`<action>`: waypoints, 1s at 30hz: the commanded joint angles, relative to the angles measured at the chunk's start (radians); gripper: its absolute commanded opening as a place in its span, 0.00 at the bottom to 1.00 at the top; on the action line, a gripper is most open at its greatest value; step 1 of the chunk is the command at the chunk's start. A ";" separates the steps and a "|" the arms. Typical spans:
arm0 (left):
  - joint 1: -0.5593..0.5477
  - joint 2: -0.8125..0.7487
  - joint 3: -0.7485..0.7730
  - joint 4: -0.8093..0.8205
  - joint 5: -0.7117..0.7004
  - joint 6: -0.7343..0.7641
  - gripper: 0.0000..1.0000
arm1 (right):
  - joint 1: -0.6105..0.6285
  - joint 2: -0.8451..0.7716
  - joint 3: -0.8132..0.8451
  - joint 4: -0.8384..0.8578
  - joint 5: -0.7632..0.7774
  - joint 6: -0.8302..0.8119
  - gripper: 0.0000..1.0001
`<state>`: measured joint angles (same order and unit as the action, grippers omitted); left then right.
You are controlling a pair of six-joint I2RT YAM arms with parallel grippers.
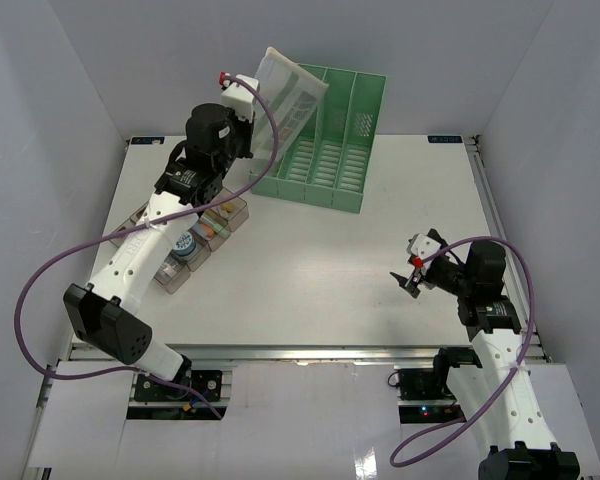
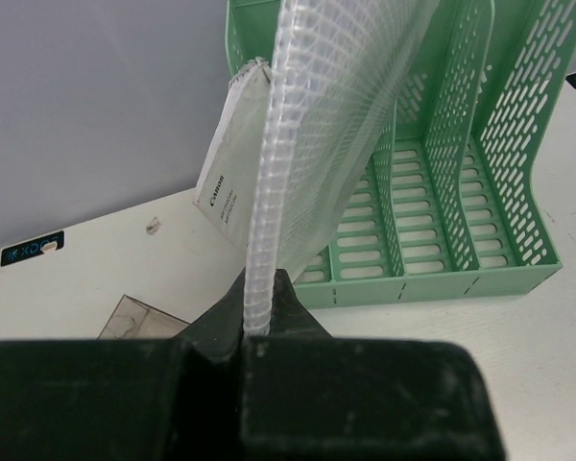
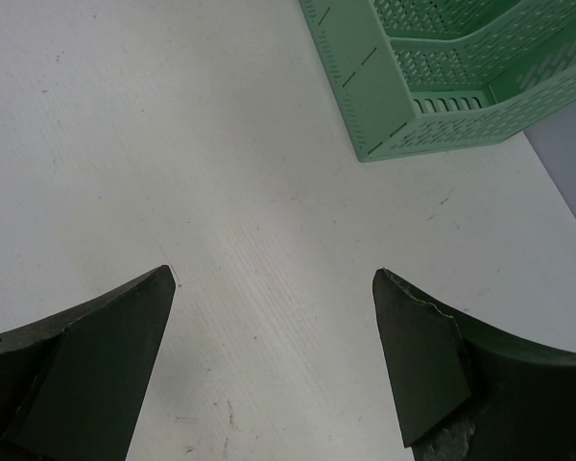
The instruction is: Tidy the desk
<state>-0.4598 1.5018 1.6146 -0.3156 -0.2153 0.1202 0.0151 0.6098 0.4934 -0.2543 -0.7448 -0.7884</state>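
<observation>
A file rack (image 1: 330, 160) stands at the far middle of the desk (image 1: 310, 270). A compartment box (image 1: 195, 245) lies left of it, nearer the front. A pouch (image 1: 285, 95) tilts over the rack's left end, its lower edge pinched in the left gripper (image 2: 256, 312). The right gripper (image 1: 408, 281) hangs over the desk's right front, well apart from the rack.

Bright, diffuse light falls from above — the desk (image 1: 310, 270) reads near-white, its shadows faint and soft. The top view is sharp throughout. In the wrist views the left fingers (image 2: 106, 394) and right fingers (image 3: 86, 355) show as dark, soft-edged masses near the lens — the mesh pouch (image 2: 346, 125) glows pale, lit through.
</observation>
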 commanded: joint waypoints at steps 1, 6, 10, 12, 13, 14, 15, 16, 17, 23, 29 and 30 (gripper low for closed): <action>0.020 -0.015 0.029 0.037 -0.016 -0.040 0.00 | -0.003 0.001 -0.003 0.027 -0.026 -0.001 0.90; 0.032 -0.032 0.006 0.042 -0.013 -0.059 0.00 | -0.003 0.004 -0.004 0.027 -0.029 -0.003 0.90; 0.036 -0.031 0.001 0.040 -0.003 -0.063 0.00 | -0.003 0.004 -0.006 0.027 -0.030 -0.005 0.90; 0.039 -0.031 -0.001 0.039 -0.006 -0.069 0.00 | -0.003 0.004 -0.005 0.026 -0.029 -0.003 0.90; 0.040 -0.033 -0.003 0.039 -0.008 -0.071 0.00 | -0.003 0.004 -0.004 0.026 -0.029 -0.003 0.90; 0.041 -0.037 -0.006 0.040 -0.009 -0.074 0.00 | -0.003 0.005 -0.005 0.026 -0.029 -0.004 0.90; 0.042 -0.042 -0.010 0.042 -0.010 -0.078 0.00 | -0.003 0.005 -0.005 0.026 -0.030 -0.004 0.90; 0.043 -0.047 -0.015 0.042 -0.011 -0.080 0.00 | -0.003 0.006 -0.006 0.026 -0.030 -0.005 0.90; 0.044 -0.052 -0.019 0.042 -0.012 -0.081 0.00 | -0.003 0.006 -0.006 0.026 -0.031 -0.005 0.90; 0.052 -0.084 -0.060 0.045 -0.007 -0.083 0.00 | -0.003 0.007 -0.004 0.026 -0.032 -0.005 0.90; 0.058 -0.097 -0.084 0.049 0.011 -0.088 0.00 | -0.003 0.005 -0.003 0.024 -0.036 -0.005 0.90; 0.057 -0.095 -0.084 0.049 0.018 -0.089 0.00 | -0.003 0.006 -0.003 0.024 -0.036 -0.005 0.90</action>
<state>-0.4095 1.4754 1.5282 -0.3189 -0.2197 0.0466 0.0147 0.6170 0.4934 -0.2543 -0.7606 -0.7895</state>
